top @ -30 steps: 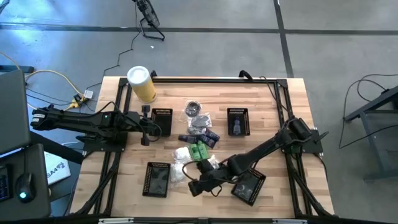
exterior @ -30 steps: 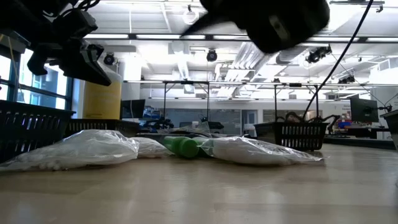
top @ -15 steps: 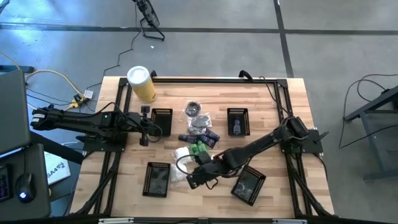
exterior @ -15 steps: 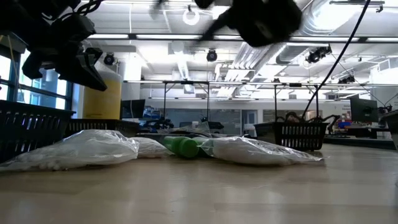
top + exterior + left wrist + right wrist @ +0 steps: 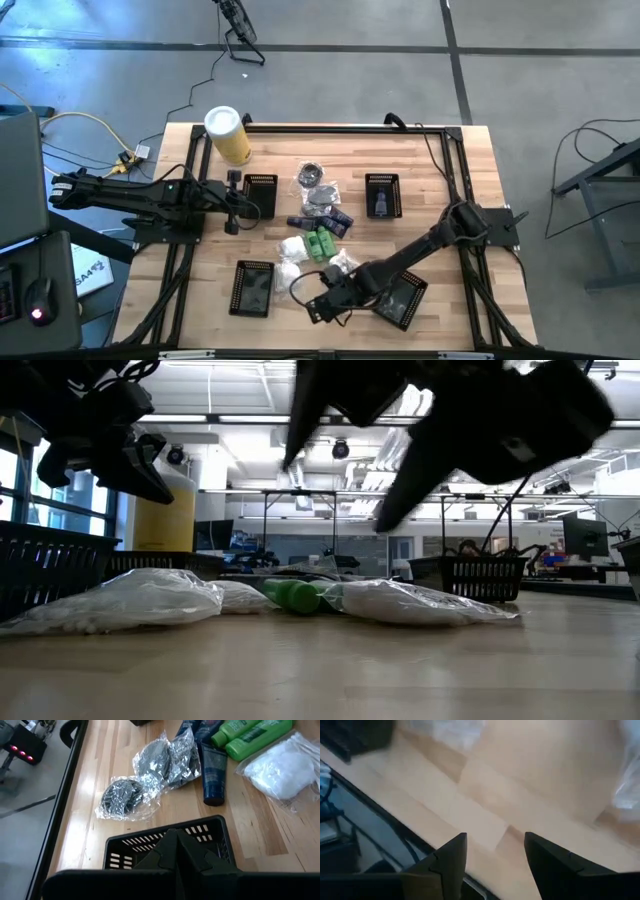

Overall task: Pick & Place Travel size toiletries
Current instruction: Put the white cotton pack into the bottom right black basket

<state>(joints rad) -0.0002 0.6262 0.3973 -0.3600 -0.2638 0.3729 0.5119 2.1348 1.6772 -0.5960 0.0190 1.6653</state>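
Two green bottles (image 5: 320,243) and white packets (image 5: 289,262) lie mid-bench beside the right hand (image 5: 322,308), which hovers spread and empty near the front edge, apparently reaching, and must next descend onto one; the left hand (image 5: 233,205), clenched, waits over a basket (image 5: 261,195).

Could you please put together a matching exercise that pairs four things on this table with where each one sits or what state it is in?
Things:
1. tall yellow canister with a white lid
2. pair of small green plastic bottles
3. left gripper
4. right gripper

Places or states:
A. fingers open, over bare wood at the near table edge
B. standing at the table's far left corner
C. lying mid-table among the white packets
D. fingers shut, above a black mesh rectangular basket

Pairs: 1-B, 2-C, 3-D, 4-A
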